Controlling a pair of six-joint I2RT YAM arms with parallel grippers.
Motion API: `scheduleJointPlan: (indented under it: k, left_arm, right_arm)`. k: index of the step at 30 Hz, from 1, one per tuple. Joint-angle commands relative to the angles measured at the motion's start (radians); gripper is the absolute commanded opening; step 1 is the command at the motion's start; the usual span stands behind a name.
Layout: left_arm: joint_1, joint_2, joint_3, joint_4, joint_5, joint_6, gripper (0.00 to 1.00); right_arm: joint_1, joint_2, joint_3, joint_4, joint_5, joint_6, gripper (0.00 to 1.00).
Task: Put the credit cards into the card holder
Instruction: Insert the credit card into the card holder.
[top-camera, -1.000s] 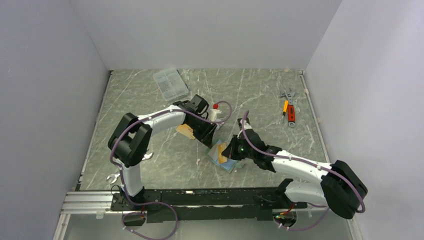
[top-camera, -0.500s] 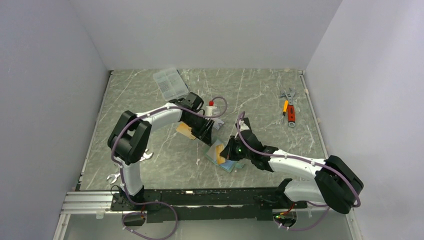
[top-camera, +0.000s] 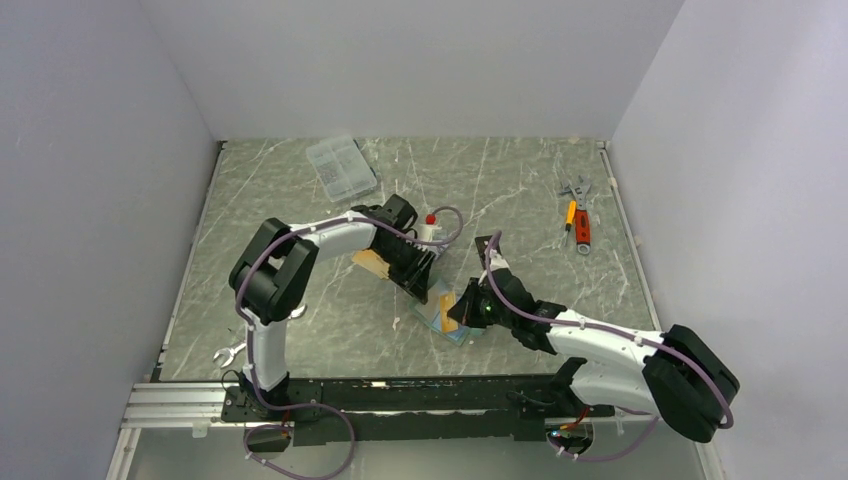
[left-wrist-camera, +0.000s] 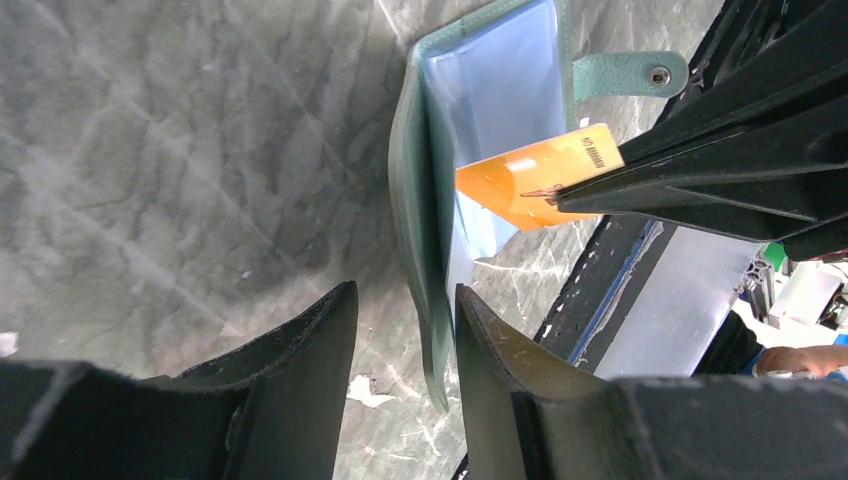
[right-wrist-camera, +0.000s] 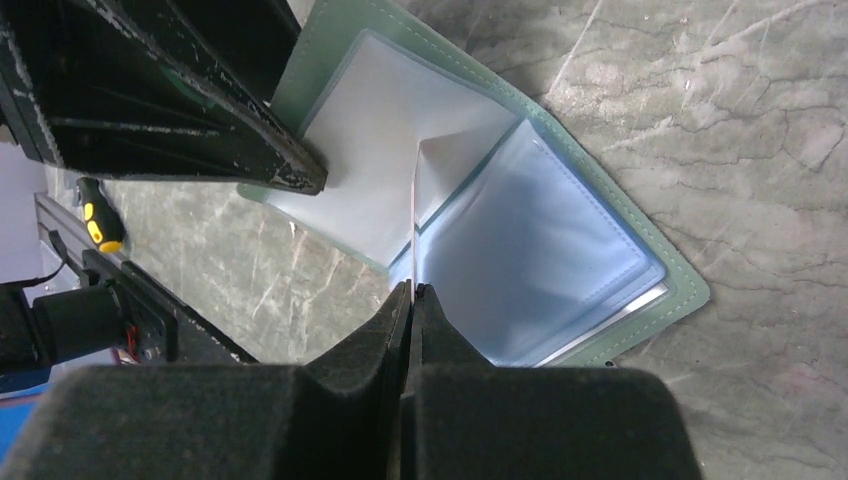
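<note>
The card holder (left-wrist-camera: 412, 200) lies open on the table, grey-green outside and light blue inside, its snap tab (left-wrist-camera: 630, 72) at the far edge. My left gripper (left-wrist-camera: 405, 295) is open, with the holder's raised flap standing between the fingers, close to the right one. My right gripper (right-wrist-camera: 411, 287) is shut on the orange-gold credit card (left-wrist-camera: 535, 175), which shows edge-on in the right wrist view (right-wrist-camera: 413, 225), its far end over the blue pockets (right-wrist-camera: 560, 240). From above, both grippers meet at the card holder (top-camera: 458, 330). Another card, a dark one, lies on the table behind my right gripper.
A clear compartment box (top-camera: 342, 167) sits at the back left. A small white bottle with a red cap (top-camera: 430, 225) stands behind the left wrist, and a tan flat piece (top-camera: 370, 263) lies under the left arm. Wrenches lie at the front left, and pliers and other hand tools at the right.
My left gripper's jaws have widened around the holder's flap, and its wrist has shifted a little. My right gripper still holds the orange card over the holder.
</note>
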Motion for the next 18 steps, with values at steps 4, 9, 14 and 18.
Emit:
scheduleJointPlan:
  k: [4, 9, 14, 18]
  left_arm:
    - [-0.033, 0.045, 0.055, 0.01, 0.036, -0.004, 0.44]
    - [-0.038, 0.063, 0.059, 0.015, 0.053, -0.037, 0.31]
    - [-0.009, 0.008, -0.001, 0.047, 0.07, -0.058, 0.06]
    - [0.02, -0.036, -0.036, 0.048, 0.057, -0.045, 0.0]
  right_arm:
    - [0.003, -0.001, -0.006, 0.054, 0.012, 0.008, 0.0]
    - [0.004, -0.064, -0.027, 0.012, 0.013, 0.009, 0.0]
    - [0.001, -0.201, -0.064, -0.055, 0.0, 0.023, 0.0]
    - [-0.006, -0.302, -0.092, -0.117, -0.026, 0.034, 0.0]
